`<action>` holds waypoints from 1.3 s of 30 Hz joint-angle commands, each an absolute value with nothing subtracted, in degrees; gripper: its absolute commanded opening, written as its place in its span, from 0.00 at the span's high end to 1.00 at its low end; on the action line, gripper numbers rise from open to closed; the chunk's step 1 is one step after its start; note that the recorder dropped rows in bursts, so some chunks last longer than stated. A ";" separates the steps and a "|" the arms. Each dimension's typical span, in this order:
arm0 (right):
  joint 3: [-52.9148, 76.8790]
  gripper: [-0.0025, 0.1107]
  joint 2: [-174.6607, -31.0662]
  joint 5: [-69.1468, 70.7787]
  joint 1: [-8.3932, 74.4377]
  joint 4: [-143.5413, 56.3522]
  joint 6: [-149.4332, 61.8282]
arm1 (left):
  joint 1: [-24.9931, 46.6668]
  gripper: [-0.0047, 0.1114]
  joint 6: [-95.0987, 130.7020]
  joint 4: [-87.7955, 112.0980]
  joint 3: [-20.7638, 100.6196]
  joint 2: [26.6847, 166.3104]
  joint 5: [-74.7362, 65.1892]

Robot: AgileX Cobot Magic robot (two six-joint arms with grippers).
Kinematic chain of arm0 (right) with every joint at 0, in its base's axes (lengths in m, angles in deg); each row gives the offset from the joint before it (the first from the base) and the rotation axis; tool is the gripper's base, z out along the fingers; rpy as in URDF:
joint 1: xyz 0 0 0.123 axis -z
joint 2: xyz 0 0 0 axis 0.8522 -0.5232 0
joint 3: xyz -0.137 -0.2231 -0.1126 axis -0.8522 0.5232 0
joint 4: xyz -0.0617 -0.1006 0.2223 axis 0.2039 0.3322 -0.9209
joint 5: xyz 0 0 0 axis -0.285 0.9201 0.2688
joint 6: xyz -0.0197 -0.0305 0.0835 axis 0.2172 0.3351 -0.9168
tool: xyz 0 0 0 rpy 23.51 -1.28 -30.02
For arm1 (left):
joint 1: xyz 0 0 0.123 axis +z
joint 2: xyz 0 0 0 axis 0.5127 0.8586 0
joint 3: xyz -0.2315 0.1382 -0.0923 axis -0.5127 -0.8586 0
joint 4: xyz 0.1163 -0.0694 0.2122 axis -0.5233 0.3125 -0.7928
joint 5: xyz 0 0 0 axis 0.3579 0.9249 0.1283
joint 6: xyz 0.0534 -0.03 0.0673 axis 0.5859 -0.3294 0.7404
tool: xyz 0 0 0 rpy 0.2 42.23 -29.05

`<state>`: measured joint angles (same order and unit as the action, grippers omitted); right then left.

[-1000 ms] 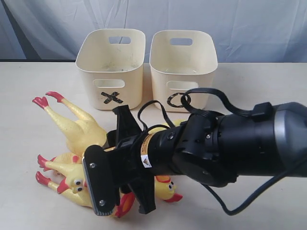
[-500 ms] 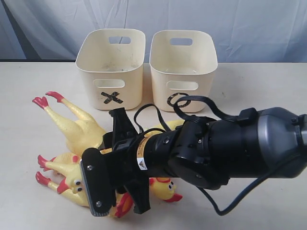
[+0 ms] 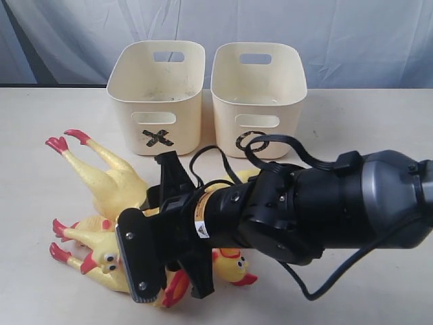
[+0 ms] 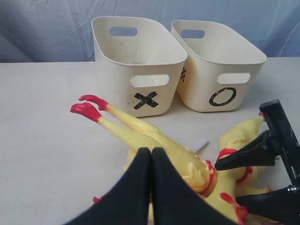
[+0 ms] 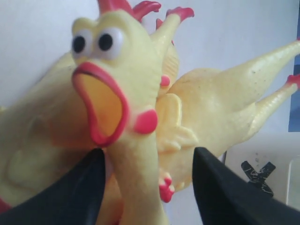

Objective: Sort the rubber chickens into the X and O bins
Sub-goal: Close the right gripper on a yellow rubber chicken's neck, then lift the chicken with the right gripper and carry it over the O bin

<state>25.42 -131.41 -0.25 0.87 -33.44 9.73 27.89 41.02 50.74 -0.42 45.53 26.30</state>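
Note:
The rubber chickens lie in a pile in front of the bins. A headless one [image 3: 108,177] points its red feet to the far left. Two more [image 3: 95,252] lie at the near left, and a head [image 3: 233,265] shows beside the arm. My right gripper [image 3: 174,292] is down in the pile, open. A long-necked chicken [image 5: 108,79] has its neck [image 5: 136,178] between the fingers. My left gripper [image 4: 151,152] is shut and empty, well above the chickens. A white tube [image 4: 200,145] pokes out. The X bin [image 3: 155,81] and the O bin [image 3: 257,88] stand side by side behind.
My bulky right arm [image 3: 325,210] and its cable cover the pile's right side. Its black fingers [image 4: 253,154] show in the left wrist view. A blue cloth backdrop [image 3: 352,34] hangs behind the bins. The beige table [image 3: 365,115] runs out on both sides.
My right arm has slid a little to the left and lower into the pile over the last second. The chickens and bins have not moved.

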 commanded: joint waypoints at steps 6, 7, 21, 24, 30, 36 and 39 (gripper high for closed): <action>25.14 0.51 -131.69 -0.15 2.49 -33.08 9.95 | 27.32 0.96 41.05 51.05 -0.14 45.77 26.03; 25.14 0.51 -131.69 -0.15 2.49 -33.08 9.95 | 27.32 0.96 41.05 51.05 -0.14 45.77 26.03; 21.09 0.98 -134.72 5.91 2.49 -32.96 9.95 | 27.32 0.96 41.05 51.05 -0.14 45.77 26.03; 21.09 0.99 -134.26 6.99 2.49 -33.45 9.77 | 27.32 0.96 41.05 51.05 -0.14 45.77 26.03; 21.09 0.99 -129.76 6.67 2.49 -38.02 9.23 | 27.32 0.96 41.05 51.05 -0.14 45.77 26.03; 21.09 0.99 -122.44 7.33 2.49 -44.43 9.23 | 27.32 0.96 41.05 51.05 -0.14 45.77 26.03; 21.09 0.99 -117.30 9.30 2.49 -44.83 9.23 | 27.32 0.96 41.05 51.05 -0.14 45.77 26.03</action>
